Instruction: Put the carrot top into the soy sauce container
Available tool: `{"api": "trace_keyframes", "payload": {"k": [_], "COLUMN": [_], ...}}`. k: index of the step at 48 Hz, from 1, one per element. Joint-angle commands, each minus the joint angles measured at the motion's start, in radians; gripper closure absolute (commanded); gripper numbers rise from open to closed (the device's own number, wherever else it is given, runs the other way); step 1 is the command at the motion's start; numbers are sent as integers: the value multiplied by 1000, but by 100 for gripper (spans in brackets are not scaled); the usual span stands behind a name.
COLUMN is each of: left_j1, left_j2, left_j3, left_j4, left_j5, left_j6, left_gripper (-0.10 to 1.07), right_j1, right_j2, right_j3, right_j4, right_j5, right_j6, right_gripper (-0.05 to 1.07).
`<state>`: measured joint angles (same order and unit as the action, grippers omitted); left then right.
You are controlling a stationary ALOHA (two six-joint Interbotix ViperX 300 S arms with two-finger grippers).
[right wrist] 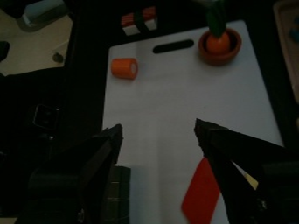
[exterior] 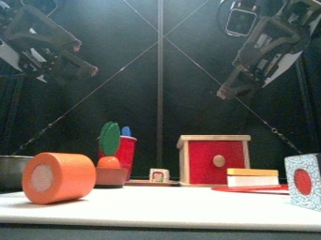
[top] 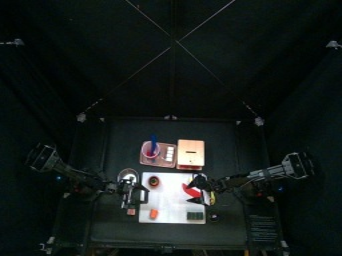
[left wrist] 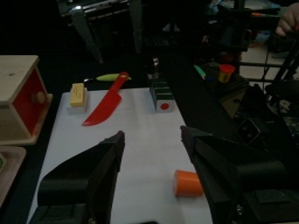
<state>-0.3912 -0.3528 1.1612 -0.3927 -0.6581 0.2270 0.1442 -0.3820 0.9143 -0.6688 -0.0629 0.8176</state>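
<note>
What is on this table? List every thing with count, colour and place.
flat white cutting board: one, white, table's front middle
short orange carrot cylinder: one, orange, on the board
small round reddish-brown dish: one, at the board's edge
orange carrot top with green leaves: one, in the dish
red plastic knife: one, on the board
wooden box with red front: one, behind the board
pinkish tray: one, beside the box
left tool: black, open, above the board
right tool: black, open, above the board

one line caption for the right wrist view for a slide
Open right hand above the white cutting board; green-topped carrot piece in the small round reddish-brown dish.
</note>
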Motion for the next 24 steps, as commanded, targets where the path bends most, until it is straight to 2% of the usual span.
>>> {"api": "trace_keyframes", "payload": {"k": [1, 10, 24], "left_j1": [-5, -5, -5], "left_j2": [5, 14, 21], "left_j3": [-9, -11, 0], "left_j4": [-17, -25, -29], "left_j5": [5, 18, 31], "left_j6": [0, 3, 2], "left_gripper": [9, 8, 9], "right_j1": [-12, -17, -17], "right_j2": [-21, -21, -14], "right_j3": [-29, -40, -41], "right_j4": [-51, -100, -92], "right_j5": [-12, -14, -14], "right_j6": [-2, -2, 0], "right_gripper": [6, 6, 6]}}
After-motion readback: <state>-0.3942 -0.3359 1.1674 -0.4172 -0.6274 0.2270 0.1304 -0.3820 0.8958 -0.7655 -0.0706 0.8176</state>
